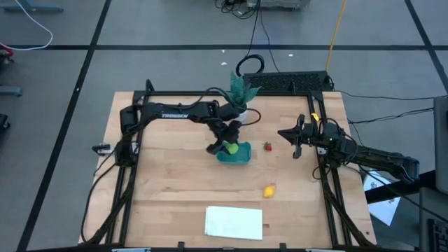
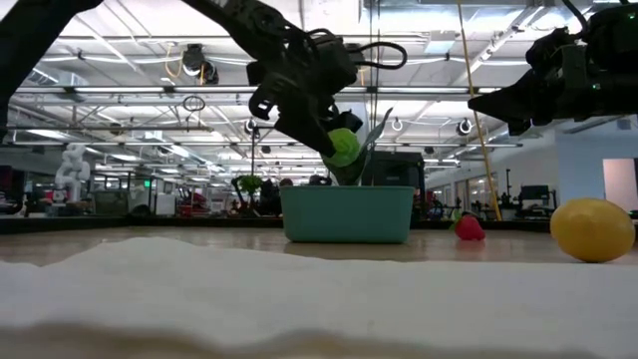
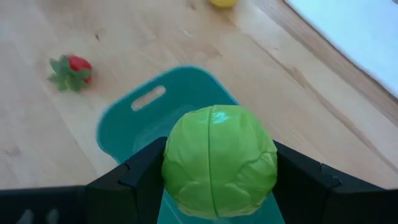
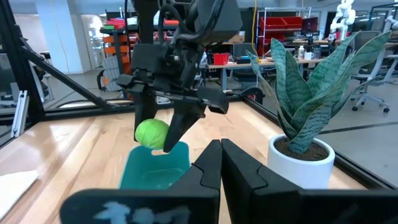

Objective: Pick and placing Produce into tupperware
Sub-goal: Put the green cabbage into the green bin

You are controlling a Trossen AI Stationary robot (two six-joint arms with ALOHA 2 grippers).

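Left hand is pinching lime-green fruit above tupperware rim; right hand is idling pressed together well apart; arm is reading TROSSEN.

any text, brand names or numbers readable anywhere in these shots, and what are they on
"TROSSEN": white lettering on the left arm, seen in the high view; small but just legible.
Papers on the floor past the table's right edge: some print, too small to read.
White sheet on the table: no visible text.
Signs in the room behind the table: too blurred to read.
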